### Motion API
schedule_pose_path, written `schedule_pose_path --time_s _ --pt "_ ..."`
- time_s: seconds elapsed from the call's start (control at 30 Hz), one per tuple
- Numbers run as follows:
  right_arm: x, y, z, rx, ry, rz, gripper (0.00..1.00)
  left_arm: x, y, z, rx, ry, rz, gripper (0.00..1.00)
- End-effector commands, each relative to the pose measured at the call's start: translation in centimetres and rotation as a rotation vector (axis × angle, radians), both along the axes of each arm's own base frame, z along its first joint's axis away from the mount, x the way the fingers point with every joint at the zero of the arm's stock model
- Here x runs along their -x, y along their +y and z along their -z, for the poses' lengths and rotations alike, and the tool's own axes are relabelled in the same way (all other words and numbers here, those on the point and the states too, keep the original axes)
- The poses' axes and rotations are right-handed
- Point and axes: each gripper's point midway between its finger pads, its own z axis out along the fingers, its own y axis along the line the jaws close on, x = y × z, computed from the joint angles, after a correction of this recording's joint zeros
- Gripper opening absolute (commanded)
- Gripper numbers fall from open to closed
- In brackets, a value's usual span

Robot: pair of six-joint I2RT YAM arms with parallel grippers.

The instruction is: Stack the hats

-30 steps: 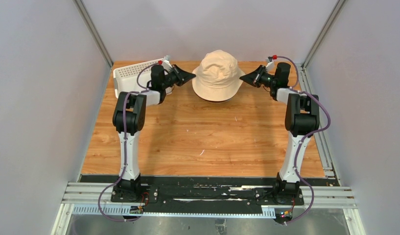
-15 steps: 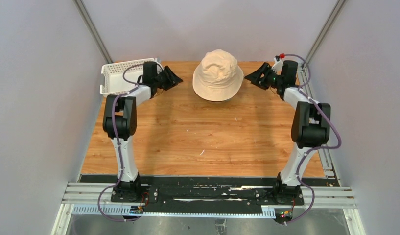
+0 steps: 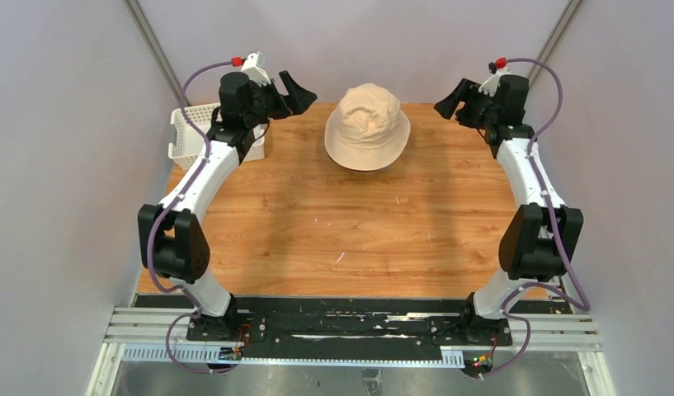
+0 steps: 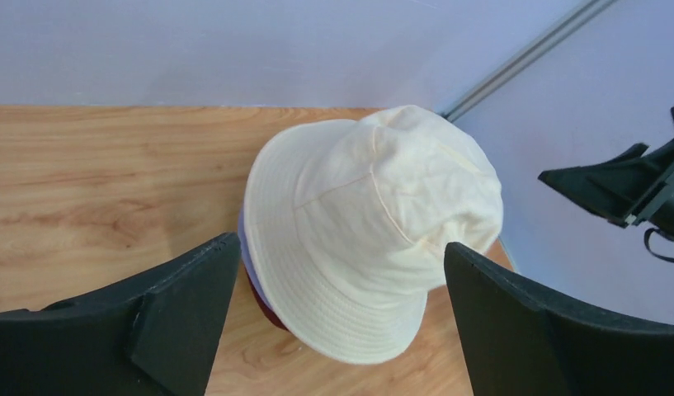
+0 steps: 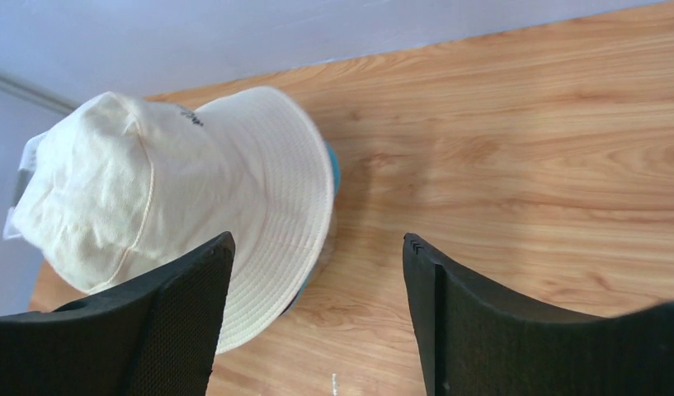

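The left claw (image 3: 297,87) gapes wide and the right claw (image 3: 450,97) stands open. Both are empty and hang either side of the soft beige cloth bucket hat (image 3: 367,126). It sits far back on the wooden desk (image 3: 341,231), with a teal brim (image 5: 335,169) and a dark red brim (image 4: 263,301) peeking out beneath it. A white plastic mesh basket (image 3: 183,136) sits far left, against pale grey walls (image 3: 61,165).

L arm (image 3: 203,167) & R arm (image 3: 532,171) up, jaws spread, empty.
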Motion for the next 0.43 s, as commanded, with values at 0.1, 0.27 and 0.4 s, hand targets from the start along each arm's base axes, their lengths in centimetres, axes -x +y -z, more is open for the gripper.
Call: schedule_pose_path --time_s 0.1,0.27,0.4 --pt "2.4 -5.2 -3.1 0.237 -0.013 0.243 0.78 3.7 3.4 -1.1 -0.163 -0.017 -0.146 0.98" --pt "3.7 -6.3 -3.2 0.264 -0.028 0.311 0.81 5.3 4.7 -0.5 -0.18 -0.016 -0.2 0.98" --pt "3.9 -6.2 -3.2 0.264 -0.031 0.307 0.82 5.7 5.7 -0.6 -0.201 -0.025 -0.247 0.98"
